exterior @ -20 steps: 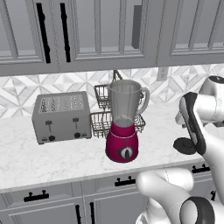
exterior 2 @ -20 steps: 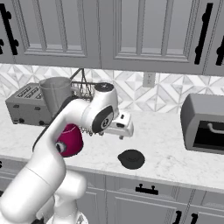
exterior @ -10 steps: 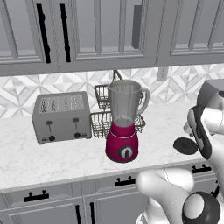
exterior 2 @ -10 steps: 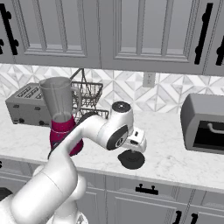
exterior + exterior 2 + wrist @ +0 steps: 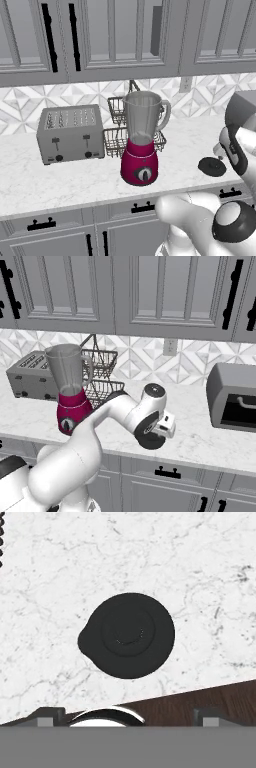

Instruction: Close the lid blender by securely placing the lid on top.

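You had the marble counter (image 5: 60, 180) running beneath grey cabinets (image 5: 115, 35), with the dark box-shaped appliance (image 5: 232, 398) at its far right end. To the left sat the silver toaster (image 5: 71, 134), and just behind the blender stood a 2-tier wire rack (image 5: 116, 135). The blender (image 5: 142, 140) stood upright on its magenta base, jar mouth uncovered, handle turned to the right.

Your arm reached out low over the counter's front edge, well to the right of the blender, and the gripper (image 5: 126, 718) hung above the lid (image 5: 127, 635) — apart from it, not touching. In the hand view you could see the 2 fingertips (image 5: 48, 716) set far apart, wider than the lid itself, with nothing between them.

The lid lay flat on the marble near the front edge, a small dark round cap with a little spout-shaped bump on 1 side — also seen in the left base view (image 5: 212, 166).
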You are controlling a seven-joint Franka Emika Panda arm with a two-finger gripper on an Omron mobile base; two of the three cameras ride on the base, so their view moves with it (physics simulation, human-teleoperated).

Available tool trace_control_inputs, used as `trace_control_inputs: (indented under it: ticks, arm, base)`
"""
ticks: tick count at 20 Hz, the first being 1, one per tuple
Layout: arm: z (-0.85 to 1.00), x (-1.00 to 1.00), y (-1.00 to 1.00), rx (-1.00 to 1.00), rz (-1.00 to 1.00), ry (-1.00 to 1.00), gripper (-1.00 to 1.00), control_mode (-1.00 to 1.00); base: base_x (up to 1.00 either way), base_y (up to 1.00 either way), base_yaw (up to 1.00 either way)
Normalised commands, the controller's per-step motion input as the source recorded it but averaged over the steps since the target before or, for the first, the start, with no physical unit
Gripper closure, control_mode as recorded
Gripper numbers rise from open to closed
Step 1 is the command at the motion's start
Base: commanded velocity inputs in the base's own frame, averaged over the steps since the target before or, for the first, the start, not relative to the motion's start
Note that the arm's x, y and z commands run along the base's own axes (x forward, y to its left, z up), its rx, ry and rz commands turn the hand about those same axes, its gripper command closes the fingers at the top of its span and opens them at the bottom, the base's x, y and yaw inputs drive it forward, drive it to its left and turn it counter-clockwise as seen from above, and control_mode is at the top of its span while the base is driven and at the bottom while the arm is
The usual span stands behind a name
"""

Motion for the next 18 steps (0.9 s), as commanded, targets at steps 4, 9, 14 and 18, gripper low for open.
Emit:
trace_control_inputs:
  ticks: [4,9,14,18]
  arm:
    - [-0.32,0.18,0.00,0.00,0.00,0.00,-1.00,-1.00]
    - [-0.36,0.15,0.00,0.00,0.00,0.00,-1.00,-1.00]
    - [-0.27,0.17,0.00,0.00,0.00,0.00,-1.00,-1.00]
    - [-0.09,0.17,0.00,0.00,0.00,0.00,-1.00,-1.00]
  base:
    - [0.00,0.00,0.00]
    - [0.00,0.00,0.00]
    - [0.00,0.00,0.00]
    - [0.00,0.00,0.00]
